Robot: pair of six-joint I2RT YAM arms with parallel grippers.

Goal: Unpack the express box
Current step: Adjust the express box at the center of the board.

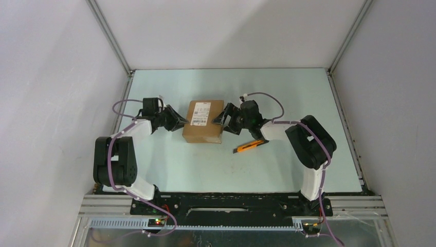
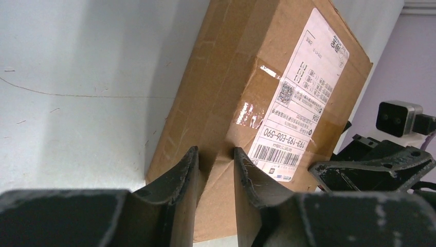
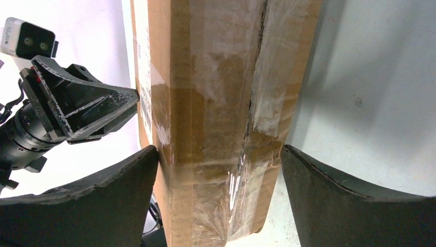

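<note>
Express box (image 1: 203, 122) sat mid-surface (image 1: 205, 170), label (image 1: 200, 113) up, between both tools. Clear tape (image 3: 257, 103) covered its seam, flaps shut, contents not visible. Left tool (image 1: 181, 122) at the box's left edge, jaws nearly together; can't tell if it pinched cardboard. Right tool (image 1: 218, 118) spread wide around the right end, fingertips at both faces; grip unconfirmed. Utility knife (image 1: 249, 146) lay near-right of the box.

Brown box (image 1: 203, 123) sits flat mid-table (image 1: 205, 167), white label (image 1: 200, 113) facing up. Left gripper (image 1: 180, 122) is right at its left side and right gripper (image 1: 220, 118) at its right side. An orange-and-black knife (image 1: 250, 146) lies near the box's front right corner.
</note>
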